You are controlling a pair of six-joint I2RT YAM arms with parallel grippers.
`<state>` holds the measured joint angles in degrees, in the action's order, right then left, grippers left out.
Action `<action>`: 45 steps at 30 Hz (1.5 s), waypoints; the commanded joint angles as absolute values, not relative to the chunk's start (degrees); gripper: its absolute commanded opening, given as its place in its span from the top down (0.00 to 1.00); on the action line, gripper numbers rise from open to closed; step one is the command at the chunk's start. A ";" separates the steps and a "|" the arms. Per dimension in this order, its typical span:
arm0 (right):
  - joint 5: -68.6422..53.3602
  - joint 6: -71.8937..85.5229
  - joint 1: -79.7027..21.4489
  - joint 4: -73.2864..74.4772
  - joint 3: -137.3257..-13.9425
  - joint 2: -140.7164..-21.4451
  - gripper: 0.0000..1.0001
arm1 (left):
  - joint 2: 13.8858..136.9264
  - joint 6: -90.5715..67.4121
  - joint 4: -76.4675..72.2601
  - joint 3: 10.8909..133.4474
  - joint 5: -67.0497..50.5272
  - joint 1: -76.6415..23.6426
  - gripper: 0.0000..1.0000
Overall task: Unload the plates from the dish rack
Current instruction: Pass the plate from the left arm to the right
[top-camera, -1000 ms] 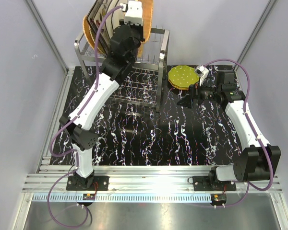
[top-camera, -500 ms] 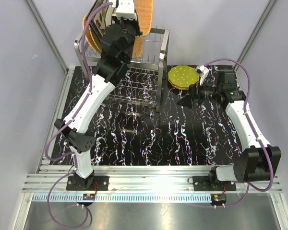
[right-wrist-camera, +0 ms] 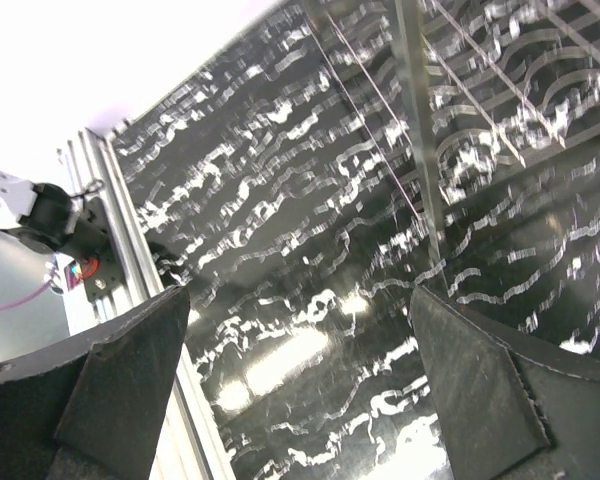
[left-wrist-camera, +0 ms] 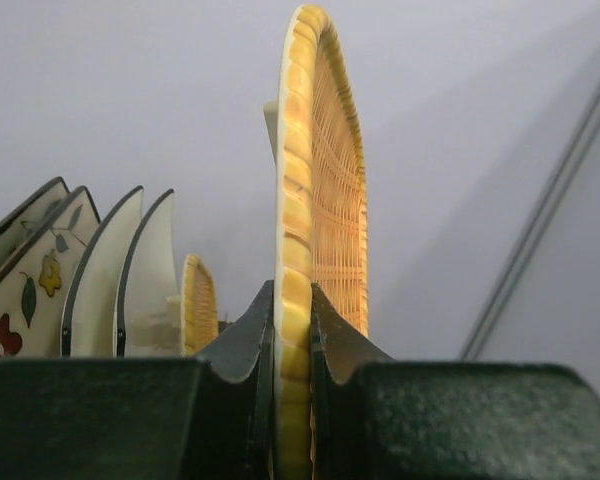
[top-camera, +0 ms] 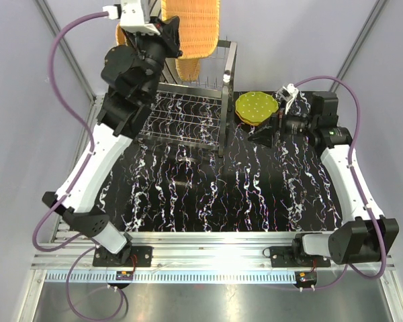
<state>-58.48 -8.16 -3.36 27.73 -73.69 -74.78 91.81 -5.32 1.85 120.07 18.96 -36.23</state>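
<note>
**Wicker plate pinched above the rack, top edge out of frame**

The black marbled table [top-camera: 255,194] carries the dish rack [top-camera: 225,74] at its far left. Much of the rack's top tier is hidden behind the left arm in the overhead view.

The wicker plate [top-camera: 191,23] stands on edge high over the prongs. Its upper rim is cut off by the frame, and its lower rim overlaps a second wicker plate [top-camera: 188,67], so I cannot tell whether the two touch.

The cream flowered plates [left-wrist-camera: 40,280] show clearly only in the left wrist view. They lean in a row at the left, their lower halves hidden by the gripper body.

The green dotted plates [top-camera: 256,107] lie stacked on the table just right of the rack.

The left gripper [left-wrist-camera: 292,300] is clamped narrow on the wicker plate's rim. The right gripper [right-wrist-camera: 298,330] is spread wide and empty over the table near the green stack, its fingertips hard to make out from above.
</note>
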 commanded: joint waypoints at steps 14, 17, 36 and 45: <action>-60.38 31.09 -3.34 -7.99 -72.34 -66.36 0.00 | 66.81 -28.81 -13.35 85.18 1.33 -36.21 1.00; -58.98 36.73 -3.60 -10.63 -70.41 -66.18 0.00 | 63.20 -31.36 -15.99 79.30 -1.30 -36.21 1.00; -52.12 45.35 -9.40 -13.97 -64.60 -67.59 0.05 | 54.14 -40.87 -24.52 59.60 -6.33 -36.21 1.00; -49.14 43.86 -13.27 -14.41 -63.20 -68.64 0.17 | 53.61 -43.77 -28.21 55.38 -5.27 -36.30 1.00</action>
<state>-51.42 44.18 -11.92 -11.42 -63.57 -68.38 55.94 -41.10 -16.75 55.31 -5.85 -36.18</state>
